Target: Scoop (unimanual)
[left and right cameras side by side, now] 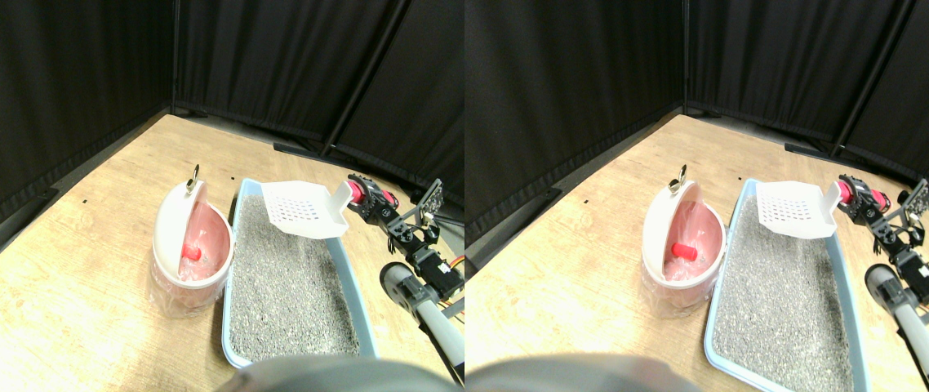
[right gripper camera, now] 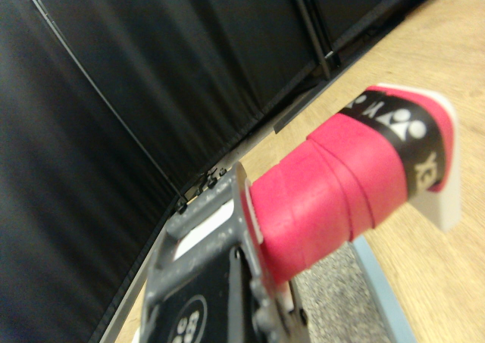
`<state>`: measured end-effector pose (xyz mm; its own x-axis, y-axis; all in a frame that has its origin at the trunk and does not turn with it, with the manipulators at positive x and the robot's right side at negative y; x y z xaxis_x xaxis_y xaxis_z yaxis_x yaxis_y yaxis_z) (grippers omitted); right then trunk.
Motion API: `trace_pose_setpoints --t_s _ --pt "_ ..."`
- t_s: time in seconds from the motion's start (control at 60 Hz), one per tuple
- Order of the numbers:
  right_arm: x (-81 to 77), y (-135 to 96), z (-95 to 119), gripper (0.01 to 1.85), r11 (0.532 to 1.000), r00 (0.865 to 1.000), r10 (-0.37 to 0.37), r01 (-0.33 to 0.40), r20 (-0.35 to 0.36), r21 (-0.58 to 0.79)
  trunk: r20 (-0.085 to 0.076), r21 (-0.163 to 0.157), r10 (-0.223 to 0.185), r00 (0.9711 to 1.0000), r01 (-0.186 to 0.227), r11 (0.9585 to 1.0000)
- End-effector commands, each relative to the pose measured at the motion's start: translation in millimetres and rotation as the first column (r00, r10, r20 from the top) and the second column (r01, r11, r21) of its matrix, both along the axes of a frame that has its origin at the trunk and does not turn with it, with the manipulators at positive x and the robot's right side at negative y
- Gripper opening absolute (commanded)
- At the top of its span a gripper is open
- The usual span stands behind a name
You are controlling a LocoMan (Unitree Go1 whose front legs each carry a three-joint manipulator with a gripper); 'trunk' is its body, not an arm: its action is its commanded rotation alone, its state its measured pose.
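White slotted scoop point(left and right cameras side by side: 301, 209), apparently light stiff plastic, raised centre frame above grey litter in blue tray point(left and right cameras side by side: 353, 287), pink-wrapped handle point(right gripper camera: 326, 195) clamped in right gripper point(left and right cameras side by side: 365, 196).

In the wrist view you see a black band point(right gripper camera: 402, 135) wrapped around the far end of the red-taped scoop handle point(right gripper camera: 333, 199). It carries white markings: a stylised double-Y emblem and part of a second mark cut off at the band's edge. You cannot read either as a full word. In the stereo pair view you find no legible text on anything.
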<state>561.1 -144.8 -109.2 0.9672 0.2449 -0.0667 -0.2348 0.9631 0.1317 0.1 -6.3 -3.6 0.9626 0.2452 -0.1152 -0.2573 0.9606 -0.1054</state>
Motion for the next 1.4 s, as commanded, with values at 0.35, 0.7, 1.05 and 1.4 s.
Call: trace_pose_setpoints --t_s 0.35,0.7,1.05,1.4 --pt "-15.3 -45.7 -23.8 0.05 0.99 0.994 -0.092 0.085 0.06 0.111 -0.002 0.017 -0.116 0.9932 0.116 0.9931" --pt "-27.0 -57.5 -50.7 0.05 0.982 0.991 -0.13 0.131 -0.011 0.134 -0.011 0.022 -0.133 0.9911 0.133 0.9909" --pt "-41.3 -53.3 -84.6 0.05 0.967 0.988 -0.132 0.147 -0.082 0.21 -0.008 0.014 -0.129 0.9916 0.129 0.9915" --pt "-50.4 -63.7 -112.3 0.05 0.961 0.954 -0.196 0.233 -0.228 0.151 -0.012 0.012 -0.132 0.9912 0.132 0.9911"
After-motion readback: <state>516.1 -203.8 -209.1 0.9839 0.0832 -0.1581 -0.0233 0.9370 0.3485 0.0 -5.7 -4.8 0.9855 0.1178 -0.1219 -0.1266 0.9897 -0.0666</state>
